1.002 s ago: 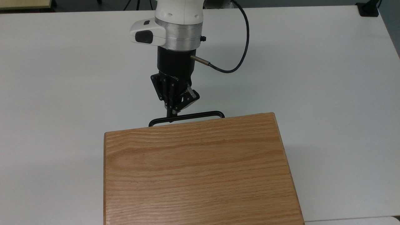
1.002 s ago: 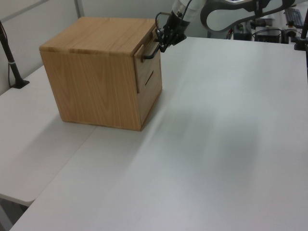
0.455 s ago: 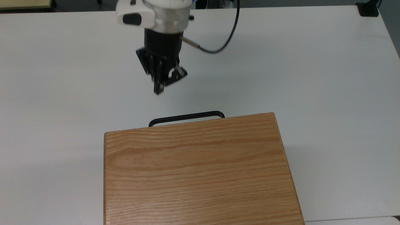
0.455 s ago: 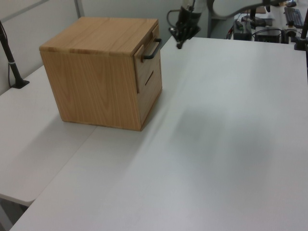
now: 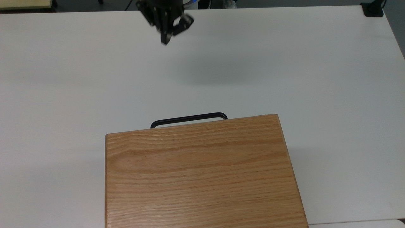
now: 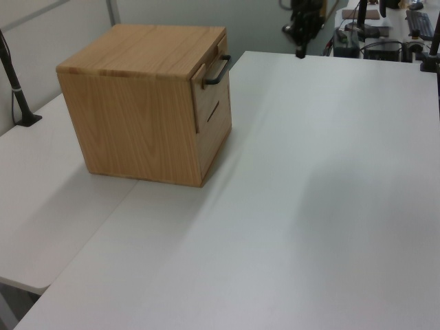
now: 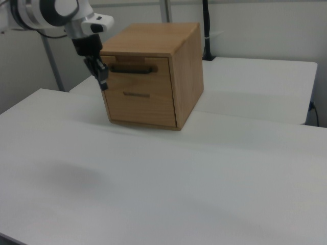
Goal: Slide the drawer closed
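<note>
The tool (image 5: pixel 165 39) is hanging at the top edge of the top view, left of centre, well apart from the black bar handle (image 5: pixel 189 119); its fingers are sitting pressed close together, pinching nothing. In the right view the tool (image 7: pixel 103 81) is showing at the upper left, just beside the drawer (image 7: pixel 135 69). The drawer (image 6: pixel 209 88) is sitting pushed into the oak cabinet (image 6: pixel 137 103) in the upper left of the left view, its front nearly flush. The cabinet is resting on the white worktop (image 6: pixel 309 206).
</note>
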